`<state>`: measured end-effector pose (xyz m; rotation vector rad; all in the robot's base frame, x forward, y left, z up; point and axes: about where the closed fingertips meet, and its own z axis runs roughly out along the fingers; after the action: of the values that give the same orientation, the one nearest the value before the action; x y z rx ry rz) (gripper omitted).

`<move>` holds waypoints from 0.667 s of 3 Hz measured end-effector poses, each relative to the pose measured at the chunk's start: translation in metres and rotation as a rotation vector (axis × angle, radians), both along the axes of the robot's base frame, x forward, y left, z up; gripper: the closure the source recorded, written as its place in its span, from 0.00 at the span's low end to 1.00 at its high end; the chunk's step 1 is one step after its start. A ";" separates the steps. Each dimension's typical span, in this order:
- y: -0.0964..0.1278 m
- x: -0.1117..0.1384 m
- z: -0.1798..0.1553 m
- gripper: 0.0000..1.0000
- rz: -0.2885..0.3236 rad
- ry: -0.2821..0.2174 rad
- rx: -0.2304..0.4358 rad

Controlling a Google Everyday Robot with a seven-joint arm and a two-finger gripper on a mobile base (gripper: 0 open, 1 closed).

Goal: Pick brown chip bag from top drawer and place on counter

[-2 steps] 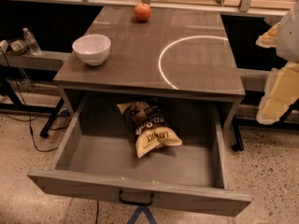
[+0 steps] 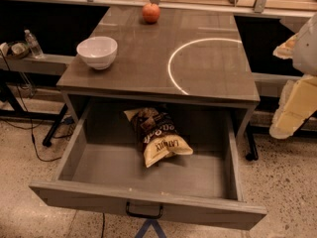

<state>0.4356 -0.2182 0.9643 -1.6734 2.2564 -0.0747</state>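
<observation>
The brown chip bag [image 2: 157, 135] lies flat inside the open top drawer [image 2: 148, 205], near the middle and toward the back, with its cream end pointing to the front. The drawer is pulled far out, and its black handle [image 2: 144, 212] shows on the front panel. The counter [image 2: 133, 63] above it bears a thin white circle [image 2: 173, 58] on its right half. My gripper [image 2: 293, 108] hangs at the right edge of the view, beside the counter's right side and well apart from the bag. It holds nothing that I can see.
A white bowl [image 2: 97, 51] stands at the counter's left edge and a red apple [image 2: 151, 12] at its back. A plastic bottle [image 2: 33, 44] stands on a low shelf at the left. Cables run over the speckled floor at the left.
</observation>
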 end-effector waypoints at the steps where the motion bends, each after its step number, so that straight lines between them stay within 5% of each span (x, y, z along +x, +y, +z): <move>1: 0.016 -0.004 -0.038 0.00 -0.068 0.019 0.115; 2: 0.047 0.001 -0.070 0.00 -0.091 0.010 0.221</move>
<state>0.4370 -0.1711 0.8941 -1.4609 2.2545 0.1572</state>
